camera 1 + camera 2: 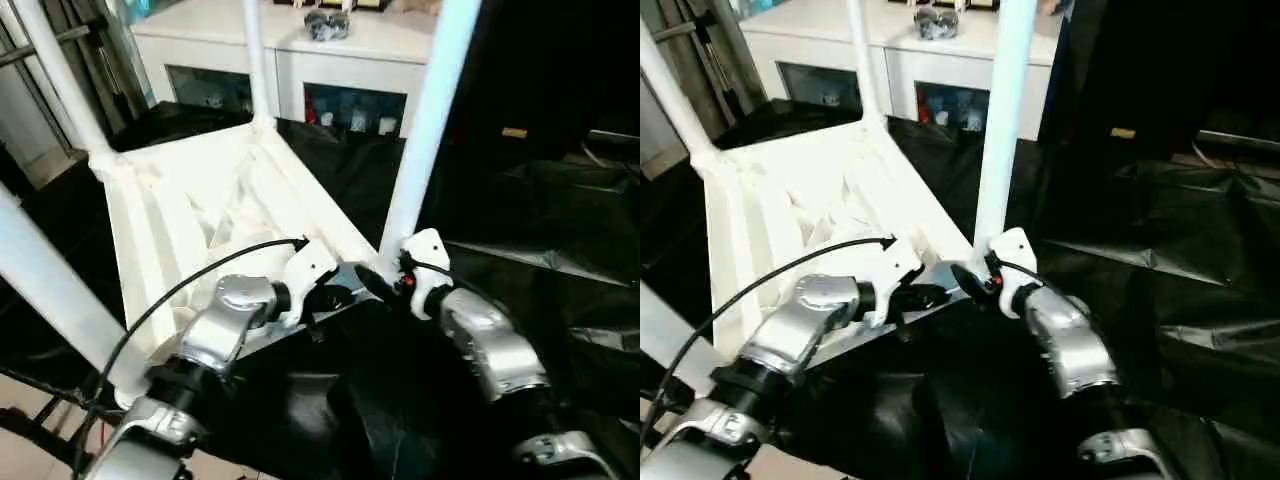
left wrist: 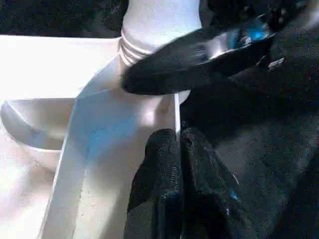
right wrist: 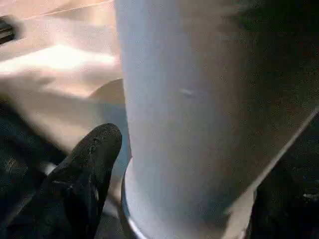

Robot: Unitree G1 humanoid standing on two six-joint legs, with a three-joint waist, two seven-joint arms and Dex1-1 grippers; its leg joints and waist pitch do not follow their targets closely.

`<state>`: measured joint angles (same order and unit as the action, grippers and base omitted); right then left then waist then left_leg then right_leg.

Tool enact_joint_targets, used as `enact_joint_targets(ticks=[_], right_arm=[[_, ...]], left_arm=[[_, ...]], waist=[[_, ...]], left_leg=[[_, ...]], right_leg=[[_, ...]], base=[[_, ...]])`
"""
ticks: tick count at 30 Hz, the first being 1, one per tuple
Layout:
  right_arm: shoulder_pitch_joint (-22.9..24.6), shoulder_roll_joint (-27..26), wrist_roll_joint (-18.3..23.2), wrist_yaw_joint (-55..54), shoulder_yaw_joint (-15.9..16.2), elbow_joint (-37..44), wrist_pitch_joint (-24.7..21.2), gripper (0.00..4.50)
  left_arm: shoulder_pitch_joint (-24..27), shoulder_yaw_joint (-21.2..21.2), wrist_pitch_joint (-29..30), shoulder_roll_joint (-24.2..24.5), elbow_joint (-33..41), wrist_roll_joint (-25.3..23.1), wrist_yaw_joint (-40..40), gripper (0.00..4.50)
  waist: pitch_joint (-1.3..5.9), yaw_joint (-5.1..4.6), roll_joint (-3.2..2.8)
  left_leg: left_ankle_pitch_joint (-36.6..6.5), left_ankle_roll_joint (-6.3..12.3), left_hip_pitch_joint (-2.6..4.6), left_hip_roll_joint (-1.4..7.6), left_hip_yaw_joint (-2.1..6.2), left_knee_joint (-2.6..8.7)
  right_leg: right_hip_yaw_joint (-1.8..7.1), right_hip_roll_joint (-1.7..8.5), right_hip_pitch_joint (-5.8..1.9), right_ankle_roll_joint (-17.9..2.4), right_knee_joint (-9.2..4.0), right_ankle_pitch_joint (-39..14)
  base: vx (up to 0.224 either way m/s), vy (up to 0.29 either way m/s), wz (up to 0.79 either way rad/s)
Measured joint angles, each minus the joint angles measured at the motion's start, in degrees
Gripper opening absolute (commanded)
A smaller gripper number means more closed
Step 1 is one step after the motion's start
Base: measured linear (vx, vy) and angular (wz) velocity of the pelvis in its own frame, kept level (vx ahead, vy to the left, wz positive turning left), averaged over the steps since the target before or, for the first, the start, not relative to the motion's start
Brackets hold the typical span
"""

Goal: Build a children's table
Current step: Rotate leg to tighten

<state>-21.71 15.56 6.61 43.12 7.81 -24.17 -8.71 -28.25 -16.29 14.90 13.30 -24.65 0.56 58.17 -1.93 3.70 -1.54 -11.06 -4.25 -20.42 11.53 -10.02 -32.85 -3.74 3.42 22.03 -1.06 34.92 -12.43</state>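
Note:
The children's table lies upside down on the black drape, its ribbed white top (image 1: 170,200) facing up. Its white legs stand in the corner sockets: one at the near right (image 1: 425,130), one at the back (image 1: 255,60), one at the far left (image 1: 60,80) and one at the near left (image 1: 50,290). My right gripper (image 1: 388,272) is open around the base of the near right leg, and one black finger (image 3: 87,169) stands just beside the tube. My left gripper (image 2: 179,149) is shut on the top's thin rim next to that socket.
A white cabinet (image 1: 340,50) with glass doors stands behind, with a small dark object (image 1: 325,25) on it. Crumpled black drape (image 1: 540,220) covers the work table to the right. At the lower left the work table ends and light floor (image 1: 20,400) shows below.

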Motion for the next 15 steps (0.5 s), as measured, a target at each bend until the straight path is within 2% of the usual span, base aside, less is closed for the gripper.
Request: enact_joint_targets(ticks=[5,6,10,11,15], right_arm=[[1.92,3.66,3.48,11.44,1.29,3.41,-1.48,3.71],[2.06,4.54,4.14,13.1,1.71,3.89,-1.97,3.47],[2.77,6.88,5.23,18.28,2.59,5.4,-3.22,3.27],[2.92,7.17,5.47,19.26,2.87,5.81,-3.5,3.06],[3.09,7.35,6.3,21.05,3.41,6.21,-4.17,2.88]], left_arm=[[0.94,-0.52,-1.59,3.68,0.91,1.34,7.88,0.0],[0.93,-0.78,-1.73,4.18,0.91,1.54,8.91,0.0],[0.91,-1.51,-2.5,6.05,0.9,2.11,12.59,0.0],[0.89,-1.57,-2.52,6.57,0.91,2.23,13.62,0.0],[0.86,-1.81,-2.95,7.77,0.91,2.6,15.64,0.0]], waist=[[-0.07,0.53,-0.03],[-0.08,0.57,-0.01],[-0.12,1.27,0.04],[-0.11,1.33,0.05],[-0.12,1.4,0.06]], left_leg=[[0.06,0.17,0.01,0.01,0.02,-0.11],[0.03,0.12,0.02,0.01,0.02,-0.14],[-0.1,-0.1,0.09,0.05,0.01,-0.2],[-0.1,-0.1,0.11,0.05,0.01,-0.19],[-0.09,-0.1,0.1,0.07,0.0,-0.2]], right_leg=[[-0.01,0.01,0.01,-0.07,0.04,-0.07],[-0.01,0.01,0.01,-0.07,0.04,-0.06],[-0.01,0.01,-0.03,-0.07,0.1,-0.05],[-0.01,0.01,-0.03,-0.07,0.1,-0.05],[-0.02,0.0,-0.04,-0.07,0.1,-0.06]], base=[[0.0,0.0,0.0],[0.0,0.0,0.0],[0.0,0.0,0.0],[0.0,0.0,0.0],[0.0,0.0,0.0]])
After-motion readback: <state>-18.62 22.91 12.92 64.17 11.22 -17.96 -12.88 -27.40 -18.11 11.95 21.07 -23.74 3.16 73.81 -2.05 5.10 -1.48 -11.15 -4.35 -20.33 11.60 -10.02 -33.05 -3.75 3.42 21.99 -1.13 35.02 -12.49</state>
